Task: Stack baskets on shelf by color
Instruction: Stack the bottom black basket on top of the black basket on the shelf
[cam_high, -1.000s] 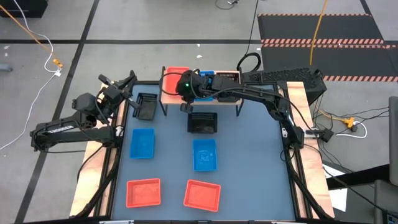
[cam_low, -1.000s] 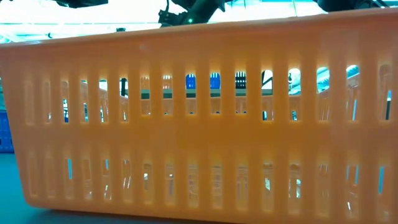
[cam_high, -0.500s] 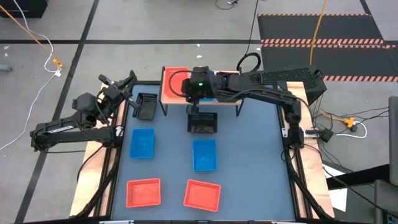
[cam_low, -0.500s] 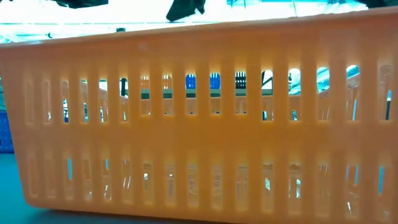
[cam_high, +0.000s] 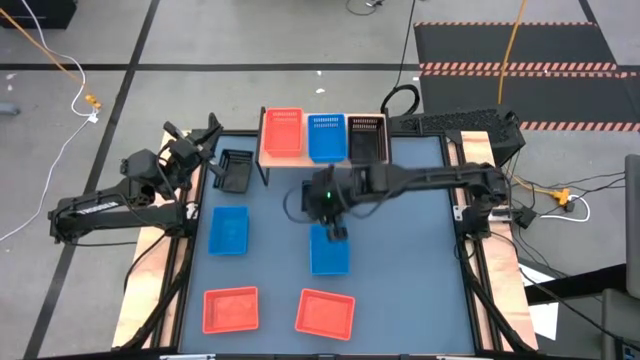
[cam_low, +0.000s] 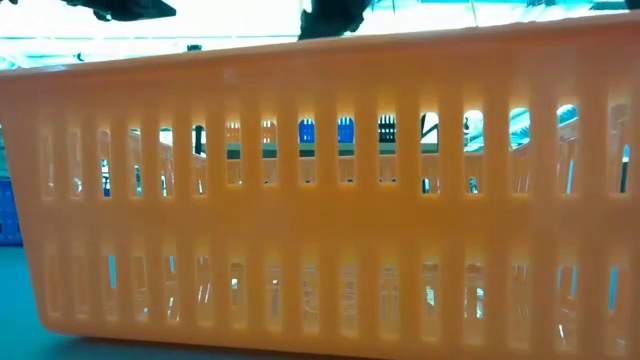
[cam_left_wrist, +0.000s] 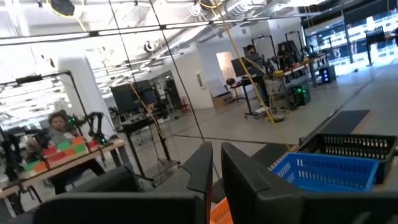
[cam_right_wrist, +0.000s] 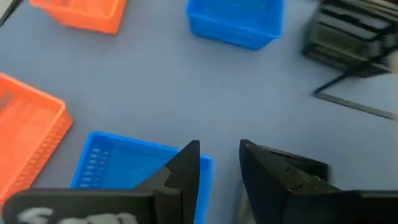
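Observation:
On the shelf (cam_high: 270, 158) at the table's far edge, a red basket (cam_high: 283, 133), a blue one (cam_high: 326, 137) and a black one (cam_high: 366, 137) sit side by side. My right gripper (cam_high: 337, 231) (cam_right_wrist: 219, 152) is open and empty. It hovers well up over mid-table, above the far rim of a blue basket (cam_high: 329, 252) (cam_right_wrist: 124, 168). A black basket (cam_right_wrist: 292, 169) beside that rim is mostly hidden under the arm in the high view. My left gripper (cam_high: 203, 140) (cam_left_wrist: 216, 158) waits at the shelf's left end, fingers almost together, above another black basket (cam_high: 233, 170).
A blue basket (cam_high: 229, 230) lies left of centre. Two red baskets (cam_high: 231, 308) (cam_high: 325, 312) lie near the front edge. The wall of one red basket (cam_low: 320, 190) fills the low view. Bare blue tabletop (cam_high: 410, 260) stretches to the right.
My right gripper has left the shelf top, where it stood over the red and blue baskets. It swung toward the table's near edge, to the gap between the central black and blue baskets. The blue basket stays on the shelf.

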